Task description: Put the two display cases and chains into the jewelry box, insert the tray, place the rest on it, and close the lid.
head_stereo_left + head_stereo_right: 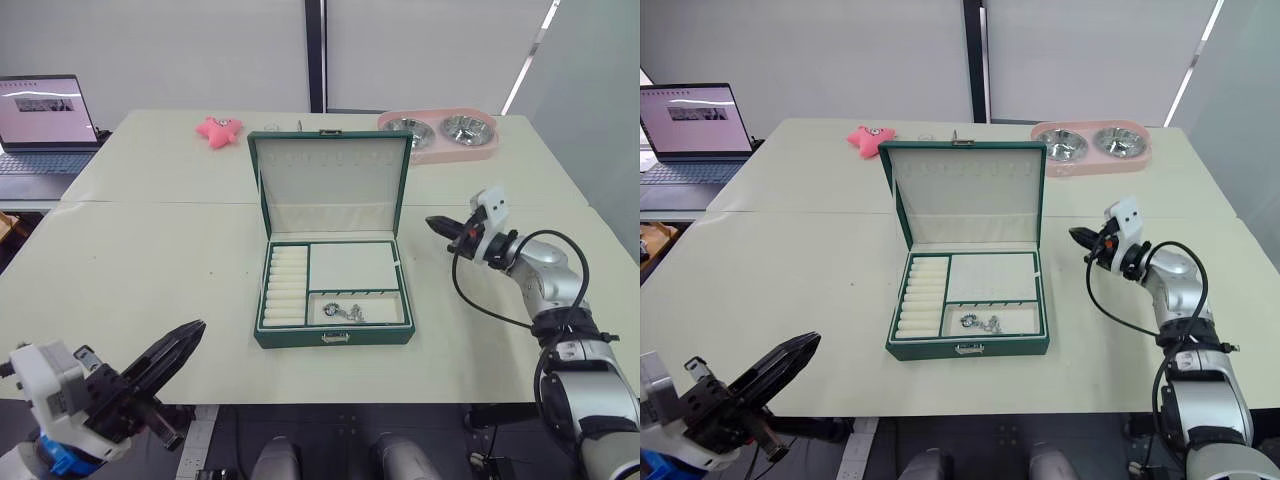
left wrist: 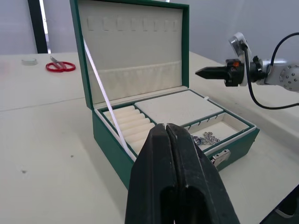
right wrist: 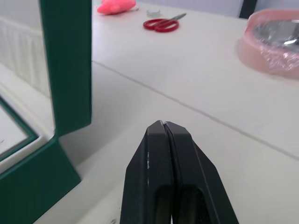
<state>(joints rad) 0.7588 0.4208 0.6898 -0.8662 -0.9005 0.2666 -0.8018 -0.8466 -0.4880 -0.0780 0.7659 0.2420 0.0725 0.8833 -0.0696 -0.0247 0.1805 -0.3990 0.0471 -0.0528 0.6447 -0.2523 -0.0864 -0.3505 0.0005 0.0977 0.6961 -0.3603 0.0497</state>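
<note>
Bright, even light fills the room, soft and from overhead, and shadows on the pale desk (image 1: 150, 270) are faint. A diagonal streak of light glares on the far wall at the right. Close to the wrist cameras, each black claw looks soft and blurred, with dull highlights along its edges.

head pair: high, facing down-forward | wrists: low, close | shared: jewelry box (image 1: 332, 270)

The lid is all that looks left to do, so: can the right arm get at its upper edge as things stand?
Probably yes. The lid stands upright and open, the right claw hangs shut beside its right edge, apart from it, and nothing lies between them. It would need to rise and move inward first.
</note>
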